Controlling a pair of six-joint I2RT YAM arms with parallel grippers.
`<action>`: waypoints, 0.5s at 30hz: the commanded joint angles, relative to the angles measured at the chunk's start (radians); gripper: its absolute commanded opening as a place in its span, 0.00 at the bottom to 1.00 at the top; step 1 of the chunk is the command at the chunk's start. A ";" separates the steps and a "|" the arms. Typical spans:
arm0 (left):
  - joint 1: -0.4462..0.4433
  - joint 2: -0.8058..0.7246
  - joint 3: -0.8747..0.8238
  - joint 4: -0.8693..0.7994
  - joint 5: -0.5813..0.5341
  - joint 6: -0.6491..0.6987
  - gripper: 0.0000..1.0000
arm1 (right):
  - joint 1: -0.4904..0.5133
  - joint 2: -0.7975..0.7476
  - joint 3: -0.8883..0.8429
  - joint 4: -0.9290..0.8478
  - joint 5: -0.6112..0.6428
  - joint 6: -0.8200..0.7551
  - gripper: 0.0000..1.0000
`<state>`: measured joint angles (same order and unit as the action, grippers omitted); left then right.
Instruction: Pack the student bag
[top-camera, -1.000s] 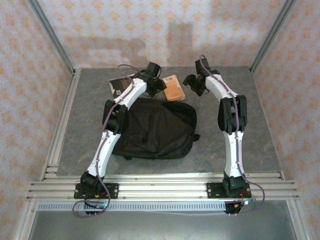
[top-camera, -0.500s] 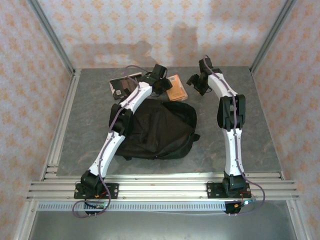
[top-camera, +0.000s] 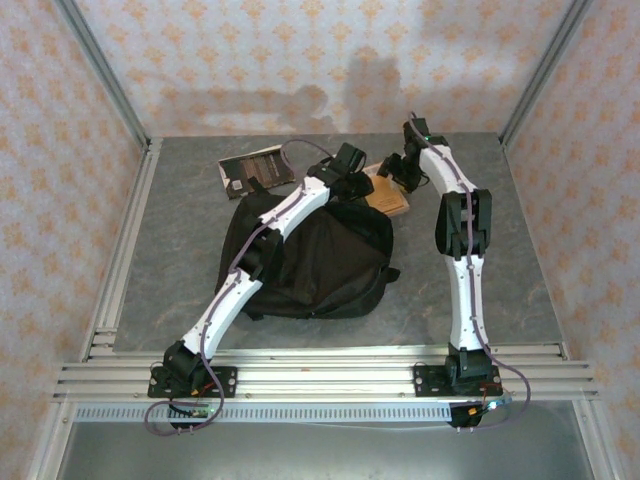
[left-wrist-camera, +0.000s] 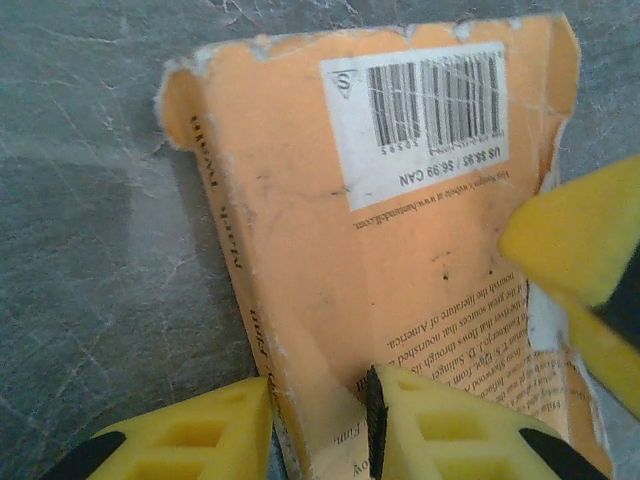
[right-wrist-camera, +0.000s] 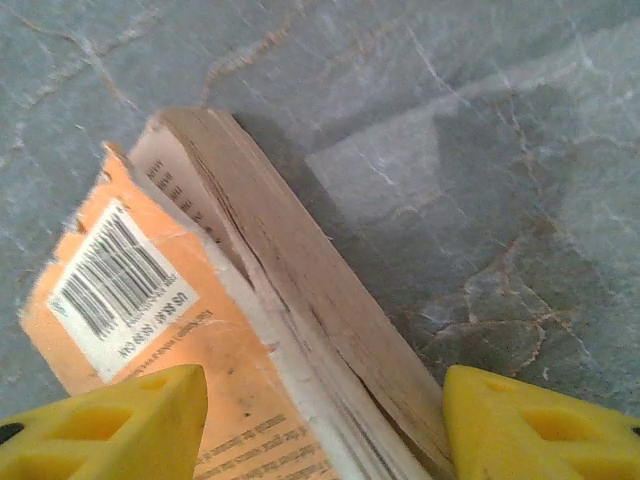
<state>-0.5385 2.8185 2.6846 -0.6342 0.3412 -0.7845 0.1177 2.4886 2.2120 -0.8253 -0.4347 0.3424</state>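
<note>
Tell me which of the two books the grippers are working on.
The worn orange paperback book: left gripper pinches its edge, right gripper straddles it. The dark-covered book lies alone, far left.

1. This is a robot test cell, probably in a lab, though nothing beyond the enclosure can be seen.
2. Bare aluminium frame posts (top-camera: 100, 70) and slotted rails (top-camera: 320, 372) box in the space.
3. The walls (top-camera: 300, 50) are flat panels printed with an orange wallpaper pattern, fitted between the posts like a backdrop.
4. The counter (top-camera: 170, 260) is a grey stone-look sheet set inside the frame.
5. A white left arm (top-camera: 225, 300) and right arm (top-camera: 465, 300) are bolted to the rails, with a loose cable (top-camera: 152, 424) looping at the base.
</note>
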 joint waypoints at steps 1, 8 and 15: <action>-0.006 0.024 0.010 -0.005 0.034 0.010 0.30 | 0.011 -0.025 -0.094 -0.045 -0.040 -0.014 0.61; -0.026 0.006 -0.035 0.020 0.099 -0.005 0.30 | 0.018 -0.282 -0.492 0.119 0.079 0.077 0.49; -0.098 -0.027 -0.143 0.077 0.193 -0.084 0.28 | 0.016 -0.557 -0.884 0.266 0.143 0.192 0.42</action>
<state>-0.5732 2.8033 2.6011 -0.5316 0.4641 -0.8242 0.1284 2.0018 1.4239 -0.5911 -0.3462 0.4755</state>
